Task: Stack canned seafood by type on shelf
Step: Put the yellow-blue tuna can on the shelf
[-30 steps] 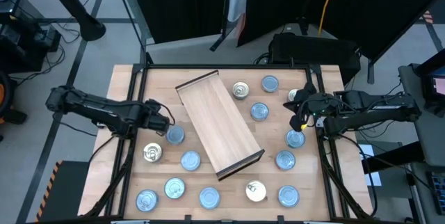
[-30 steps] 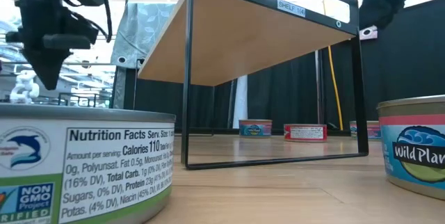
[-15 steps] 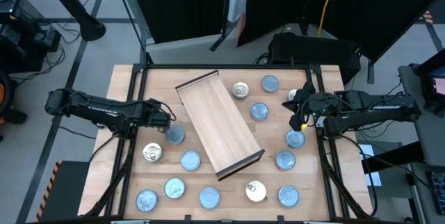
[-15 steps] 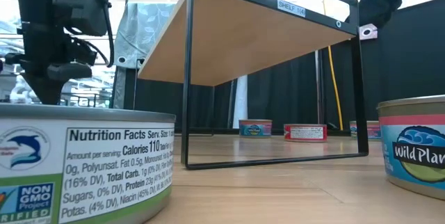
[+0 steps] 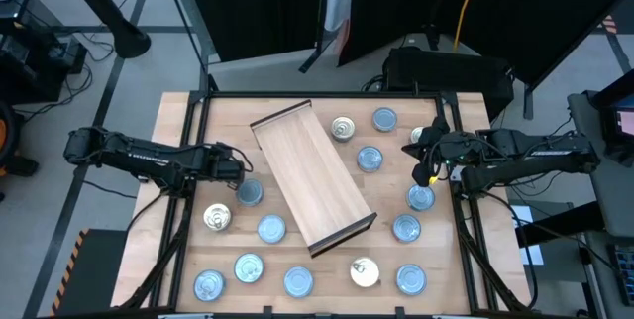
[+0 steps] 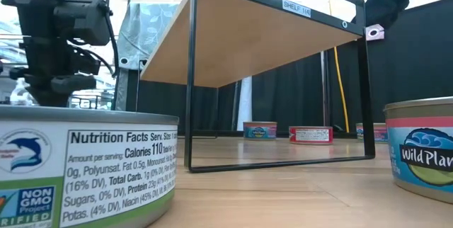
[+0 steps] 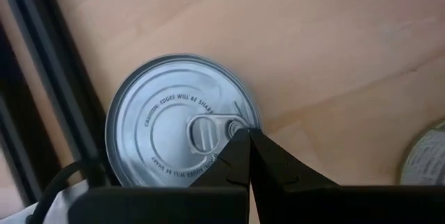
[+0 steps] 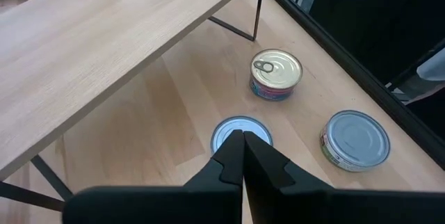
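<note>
- The shelf [image 5: 313, 189], a long light-wood board on a thin black frame, stands slantwise in the middle of the wooden tabletop [image 5: 466, 279]; no tin rests on it.
- In the low view the shelf board [image 6: 262, 33] sits raised on black legs and carries a small "SHELF" label on its edge.
- The tins of canned seafood lie scattered on the tabletop around the shelf: a blue-topped tin [image 5: 249, 192] just left of it, a gold-topped tin [image 5: 217, 218] farther left, a row of blue ones along the near edge, and a gold-topped tin [image 5: 364, 272] among them.
- More tins lie right of the shelf, including a pull-tab tin [image 5: 343, 128] and a blue-topped tin [image 5: 369, 159].
- The left gripper [image 7: 248, 134] has its jaws closed on nothing, tips together above a silvery pull-tab tin [image 7: 181, 127] by the table's left frame; whether they touch it cannot be told.
- The right gripper [image 8: 243, 136] also has its jaws closed and empty, raised above a blue-topped tin [image 8: 240, 133] right of the shelf, with a pull-tab tin [image 8: 276, 73] and a grey-topped tin [image 8: 356, 139] near.
- Close to the low camera stand a tin with a nutrition label [image 6: 85, 168] and another tin [image 6: 420, 154].
</note>
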{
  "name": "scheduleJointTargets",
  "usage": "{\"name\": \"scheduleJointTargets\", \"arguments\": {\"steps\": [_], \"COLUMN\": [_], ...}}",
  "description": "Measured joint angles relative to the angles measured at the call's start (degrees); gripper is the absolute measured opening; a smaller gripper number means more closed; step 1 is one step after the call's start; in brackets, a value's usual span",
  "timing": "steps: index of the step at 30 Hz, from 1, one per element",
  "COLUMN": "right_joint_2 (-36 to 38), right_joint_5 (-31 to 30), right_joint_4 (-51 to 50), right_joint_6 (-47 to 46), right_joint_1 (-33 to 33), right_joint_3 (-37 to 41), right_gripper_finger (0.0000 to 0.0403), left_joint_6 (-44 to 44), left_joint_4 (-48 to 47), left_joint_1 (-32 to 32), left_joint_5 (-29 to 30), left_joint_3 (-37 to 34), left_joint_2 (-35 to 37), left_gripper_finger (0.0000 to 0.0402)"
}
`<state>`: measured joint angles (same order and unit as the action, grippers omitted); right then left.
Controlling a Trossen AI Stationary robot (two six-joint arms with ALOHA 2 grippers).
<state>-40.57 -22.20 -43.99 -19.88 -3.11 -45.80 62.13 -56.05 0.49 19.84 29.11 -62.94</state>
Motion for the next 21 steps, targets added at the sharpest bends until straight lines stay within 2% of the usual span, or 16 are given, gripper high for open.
{"name": "scheduleJointTargets", "arguments": {"steps": [21], "right_joint_2": [-0.01], "right_joint_5": [0.00], "right_joint_4": [-0.04], "right_joint_6": [0.02], "right_joint_1": [0.00], "right_joint_3": [0.00], "right_gripper_finger": [0.0000], "left_joint_6": [-6.76], "left_joint_4": [-0.17], "left_joint_1": [-0.14], "left_joint_5": [-0.34], "left_joint_3": [2.09], "left_joint_2": [-0.09], "left_gripper_finger": [0.0002]}}
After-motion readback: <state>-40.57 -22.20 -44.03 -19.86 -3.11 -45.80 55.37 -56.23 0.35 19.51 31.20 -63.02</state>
